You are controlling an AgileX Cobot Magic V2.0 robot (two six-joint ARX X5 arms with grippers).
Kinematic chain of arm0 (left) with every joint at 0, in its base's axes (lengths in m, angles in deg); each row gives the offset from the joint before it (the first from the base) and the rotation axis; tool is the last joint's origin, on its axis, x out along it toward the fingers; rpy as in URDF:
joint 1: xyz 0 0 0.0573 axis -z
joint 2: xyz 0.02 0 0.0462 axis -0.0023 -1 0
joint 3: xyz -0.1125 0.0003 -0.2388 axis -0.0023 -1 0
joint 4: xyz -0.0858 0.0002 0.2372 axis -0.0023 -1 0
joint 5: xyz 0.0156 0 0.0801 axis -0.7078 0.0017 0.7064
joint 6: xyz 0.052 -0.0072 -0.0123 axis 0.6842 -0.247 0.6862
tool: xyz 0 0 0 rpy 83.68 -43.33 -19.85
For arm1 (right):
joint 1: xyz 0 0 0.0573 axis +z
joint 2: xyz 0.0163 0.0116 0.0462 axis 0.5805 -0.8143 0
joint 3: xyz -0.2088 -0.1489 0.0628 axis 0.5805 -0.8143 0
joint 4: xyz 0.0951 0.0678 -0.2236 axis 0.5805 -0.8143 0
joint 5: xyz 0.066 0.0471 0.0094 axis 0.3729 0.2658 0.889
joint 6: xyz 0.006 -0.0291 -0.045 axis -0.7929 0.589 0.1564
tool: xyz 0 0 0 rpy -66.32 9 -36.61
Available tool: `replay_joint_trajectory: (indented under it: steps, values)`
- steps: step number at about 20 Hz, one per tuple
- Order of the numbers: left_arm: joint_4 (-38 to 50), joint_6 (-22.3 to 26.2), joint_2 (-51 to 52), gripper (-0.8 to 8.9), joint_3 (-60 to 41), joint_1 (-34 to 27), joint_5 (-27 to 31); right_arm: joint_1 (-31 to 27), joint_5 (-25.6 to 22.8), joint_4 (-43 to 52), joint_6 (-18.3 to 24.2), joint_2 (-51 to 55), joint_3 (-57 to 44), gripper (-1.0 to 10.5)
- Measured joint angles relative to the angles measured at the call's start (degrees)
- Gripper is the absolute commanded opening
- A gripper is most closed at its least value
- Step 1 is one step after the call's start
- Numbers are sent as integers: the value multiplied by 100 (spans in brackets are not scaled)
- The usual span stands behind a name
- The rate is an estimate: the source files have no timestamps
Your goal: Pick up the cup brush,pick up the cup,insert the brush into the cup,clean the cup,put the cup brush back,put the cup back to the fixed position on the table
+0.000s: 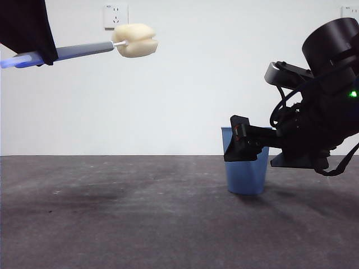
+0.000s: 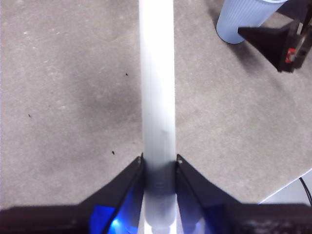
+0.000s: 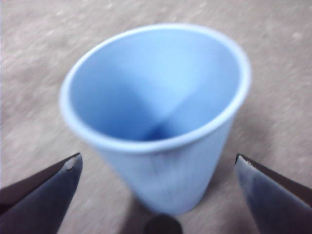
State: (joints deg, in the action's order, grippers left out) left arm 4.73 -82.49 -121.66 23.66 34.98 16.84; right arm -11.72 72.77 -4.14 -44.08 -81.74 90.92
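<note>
Left gripper (image 2: pixel 159 163) pinches the brush (image 1: pixel 84 50) handle, held high at 10 o'clock. Right gripper (image 3: pixel 156 168) gapes wide around the cup (image 1: pixel 245 168) on the bench (image 1: pixel 112 224). Thin light plastic, probably squashy, so grab mid-wall gently.

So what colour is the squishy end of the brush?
Cream-yellow. The sponge head of the cup brush shows best in the front view.
</note>
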Motion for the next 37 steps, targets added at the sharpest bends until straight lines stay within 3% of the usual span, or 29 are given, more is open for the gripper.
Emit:
replay_joint_trajectory:
  steps: [6, 7, 9, 13, 17, 21, 26, 32, 34, 37]
  values:
    - [11, 0, 0, -9, 0, 0, 0, -79, 26, 291, 26, -494, 341, 592]
    - [11, 0, 0, -9, 0, 0, 0, -81, 24, 302, 37, -553, 409, 531]
    - [13, 0, 0, -9, 0, 0, 4, -79, 26, 299, 39, -581, 439, 285]
    - [22, 0, 0, -9, 0, 0, 13, -61, 262, 282, 68, -581, 439, 8]
    - [24, 79, 0, -9, 0, 0, 13, 39, 428, 208, 111, -557, 442, -16]
    - [-219, 507, 0, -9, 0, 0, 13, 221, 170, -901, 319, 116, 450, -17]
    - [-654, 1434, -74, -9, 0, 0, 11, 490, -664, -3139, 1325, 1572, 686, -17]
    - [-1045, 2430, -225, -9, 0, 0, -326, 1132, -2330, -6035, 3204, 1987, 1556, -17]
    - [-1287, 2870, -271, -9, 0, 52, -553, 1473, -2889, -6347, 3941, 1987, 1613, -17]
    - [-1449, 3106, -317, -9, 0, 179, -584, 1851, -3348, -6537, 4822, 1987, 1639, -17]
